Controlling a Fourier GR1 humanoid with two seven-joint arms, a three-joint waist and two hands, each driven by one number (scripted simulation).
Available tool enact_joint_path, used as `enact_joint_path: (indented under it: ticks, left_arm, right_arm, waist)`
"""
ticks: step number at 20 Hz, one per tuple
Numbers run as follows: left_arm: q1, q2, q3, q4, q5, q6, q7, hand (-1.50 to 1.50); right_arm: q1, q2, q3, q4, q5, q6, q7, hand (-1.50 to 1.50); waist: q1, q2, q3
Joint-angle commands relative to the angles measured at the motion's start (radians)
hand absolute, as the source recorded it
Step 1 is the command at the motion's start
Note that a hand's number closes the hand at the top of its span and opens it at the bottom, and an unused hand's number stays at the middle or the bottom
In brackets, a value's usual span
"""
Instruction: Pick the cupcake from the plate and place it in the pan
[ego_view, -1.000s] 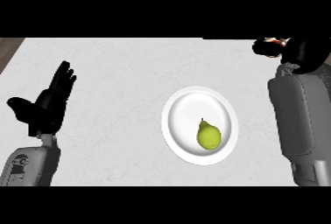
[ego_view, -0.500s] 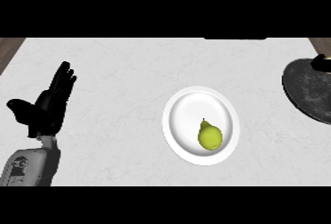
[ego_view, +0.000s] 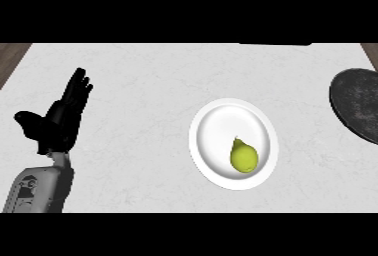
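- One hand shows: the left hand (ego_view: 60, 117) rests at the counter's (ego_view: 140, 75) left side, fingers straight and together, thumb out, holding nothing.
- A yellow-green pear-shaped item (ego_view: 244, 155) lies on the white plate (ego_view: 214, 125).
- The dark pan (ego_view: 356, 107) sits well apart at the right edge.

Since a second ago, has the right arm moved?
Yes. It stood right of the plate before; now it is out of view, and the pan shows there.
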Motion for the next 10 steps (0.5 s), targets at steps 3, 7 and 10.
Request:
enact_joint_path:
  ticks: [3, 7, 10]
  left_arm:
    - [0.041, -0.017, -0.032, -0.040, -0.014, -0.003, -0.005, 0.00]
    - [0.013, -0.001, -0.002, -0.006, 0.004, -0.010, -0.004, 0.00]
    - [-0.012, -0.014, -0.001, 0.015, -0.007, 0.012, -0.006, 0.00]
  right_arm:
    - [-0.013, -0.057, -0.135, 0.136, -0.169, 0.028, -0.179, 1.50]
    - [-0.004, -0.005, -0.218, 0.196, -0.291, 0.191, -0.246, -1.50]
    - [-0.025, -0.057, -0.239, 0.230, -0.318, 0.268, -0.310, -1.50]
  waist:
    - [0.014, 0.002, 0.003]
    - [0.004, 0.002, 0.004]
    - [0.008, 0.007, 0.003]
